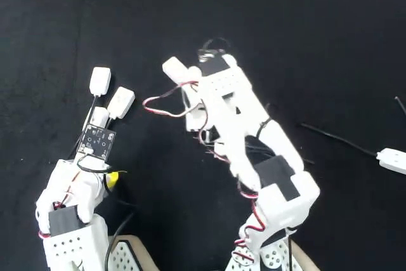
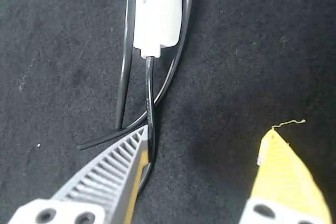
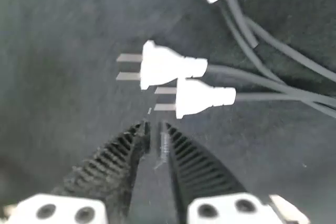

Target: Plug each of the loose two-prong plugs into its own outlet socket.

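Observation:
Two white two-prong plugs (image 3: 163,66) (image 3: 202,96) lie side by side on the black cloth, their grey cables trailing away. My right gripper (image 3: 153,127) hovers just short of the nearer plug, its dark fingers shut with nothing between them. My left gripper (image 2: 209,131) is open, one finger grey (image 2: 113,174) and one yellow (image 2: 283,169). A white outlet socket (image 2: 157,11) lies ahead of it, and that socket's black cable (image 2: 151,103) runs along the grey finger. In the high view two white sockets (image 1: 99,80) (image 1: 120,103) lie beyond the left arm (image 1: 70,220).
The right arm (image 1: 235,112) stretches over the middle of the table and covers the plugs from above. Another white connector (image 1: 393,160) with a black cable lies at the right edge. Black cloth covers the whole table (image 1: 317,49).

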{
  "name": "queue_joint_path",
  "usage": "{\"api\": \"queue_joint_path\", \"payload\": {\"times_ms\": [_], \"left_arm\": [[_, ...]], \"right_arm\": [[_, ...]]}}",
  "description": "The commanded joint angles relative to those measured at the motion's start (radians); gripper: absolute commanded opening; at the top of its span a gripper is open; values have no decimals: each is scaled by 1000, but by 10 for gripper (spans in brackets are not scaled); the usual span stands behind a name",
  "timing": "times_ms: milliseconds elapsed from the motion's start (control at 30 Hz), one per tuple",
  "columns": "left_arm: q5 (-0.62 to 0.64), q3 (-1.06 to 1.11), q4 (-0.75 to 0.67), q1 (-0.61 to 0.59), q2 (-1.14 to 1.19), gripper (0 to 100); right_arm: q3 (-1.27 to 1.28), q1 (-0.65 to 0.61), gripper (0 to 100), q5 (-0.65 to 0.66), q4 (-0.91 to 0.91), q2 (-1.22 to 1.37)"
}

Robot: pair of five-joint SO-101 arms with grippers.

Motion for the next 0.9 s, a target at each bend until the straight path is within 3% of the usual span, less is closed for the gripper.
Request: {"api": "queue_joint_path", "payload": {"times_ms": [0, 100, 333, 633, 867], "left_arm": [[-9, 19, -3, -2, -2, 328], [-9, 19, -3, -2, -2, 328], [-9, 19, -3, -1, -2, 328], [-9, 19, -3, -1, -2, 328], [-9, 19, -3, -1, -2, 328]], "right_arm": [[65, 35, 189, -95, -146, 35], [64, 32, 265, -153, -192, 90], [-1, 40, 267, -255, -219, 199], [-50, 25, 206, -242, -328, 300], [-77, -123, 180, -118, -328, 303]]}}
